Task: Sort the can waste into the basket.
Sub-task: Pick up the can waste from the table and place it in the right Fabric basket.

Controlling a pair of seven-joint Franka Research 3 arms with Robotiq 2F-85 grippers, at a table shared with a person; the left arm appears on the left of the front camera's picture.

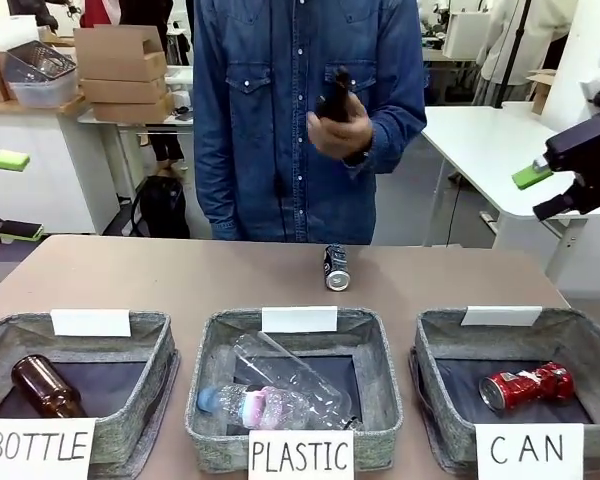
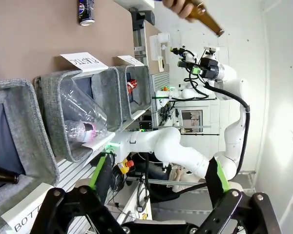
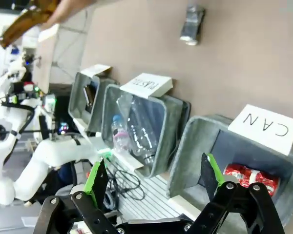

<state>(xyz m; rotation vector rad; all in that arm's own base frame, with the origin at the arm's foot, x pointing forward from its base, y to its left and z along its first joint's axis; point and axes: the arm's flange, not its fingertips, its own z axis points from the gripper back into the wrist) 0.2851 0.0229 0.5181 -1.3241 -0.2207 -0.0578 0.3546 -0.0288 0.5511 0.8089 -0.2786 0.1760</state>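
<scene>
A dark can (image 1: 336, 267) with a silver end lies on the brown table, near its far edge, in front of the person; the same dark can (image 2: 86, 11) (image 3: 192, 23) is in both wrist views. A dented red can (image 1: 526, 386) (image 3: 250, 176) (image 2: 132, 86) lies inside the grey basket (image 1: 435, 335) (image 3: 195, 146) signed "CAN", at the front right. My right gripper (image 1: 552, 190) (image 3: 153, 178) hangs open and empty, high above the table's right end. Off the table's left end, my left gripper (image 1: 5, 197) (image 2: 156, 175) is open and empty too.
The person stands at the far side, holding a brown glass bottle (image 1: 334, 98) (image 2: 205, 17) (image 3: 22, 22) at chest height. The "PLASTIC" basket (image 1: 215, 345) holds clear bottles and the "BOTTLE" basket (image 1: 155, 330) holds a brown bottle (image 1: 46, 386). Bare table lies between the baskets and the dark can.
</scene>
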